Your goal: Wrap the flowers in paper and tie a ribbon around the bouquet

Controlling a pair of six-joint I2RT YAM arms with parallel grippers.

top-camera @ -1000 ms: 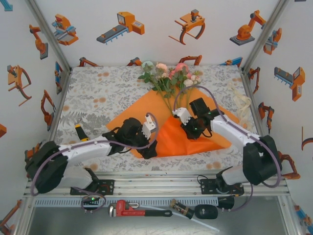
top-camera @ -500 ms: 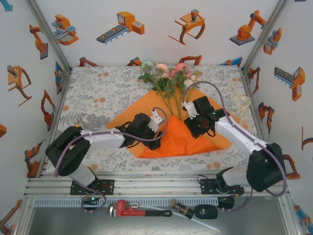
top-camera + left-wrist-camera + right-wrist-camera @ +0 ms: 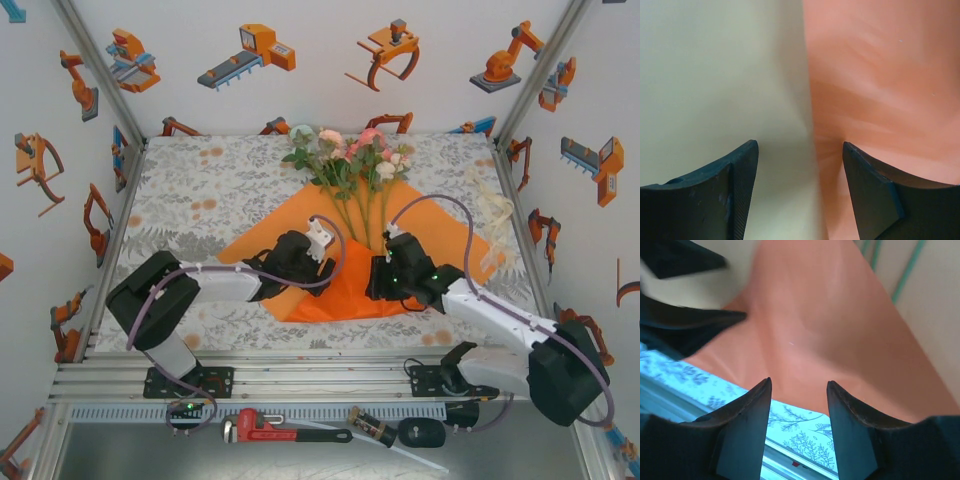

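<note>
Orange paper [image 3: 440, 255] lies as a slanted sheet on the grey floral tablecloth [image 3: 200, 200]. The flowers [image 3: 350, 155] rest on it with their blooms past the far corner and their green stems [image 3: 362, 210] running down the middle. The near part of the sheet is lifted into a darker fold [image 3: 345, 290], and both arms meet there. The cream ribbon [image 3: 493, 212] sits untouched by the right wall, well apart from the sheet.

The left gripper [image 3: 800, 147] has its jaws standing apart with nothing pinched; an edge of the orange sheet runs up between the two fingers. The pale surface beside that edge may be the same paper washed out by the light, though I cannot tell. The right gripper [image 3: 798, 385] is also parted and empty, looking across the raised fold with the tablecloth just below it.

The step in hand looks like folding the near flap over the stems to start the cone. To do it well:
- One gripper should close right on the paper's edge, taking a single layer only and not the cloth.
- The other should press the stems down near the fold so they do not roll.
- Carry the flap low and diagonally across, because thin paper lifted high will buckle.
- Keep the blooms clear of the wrap, and leave the ribbon until the cone holds its shape
</note>
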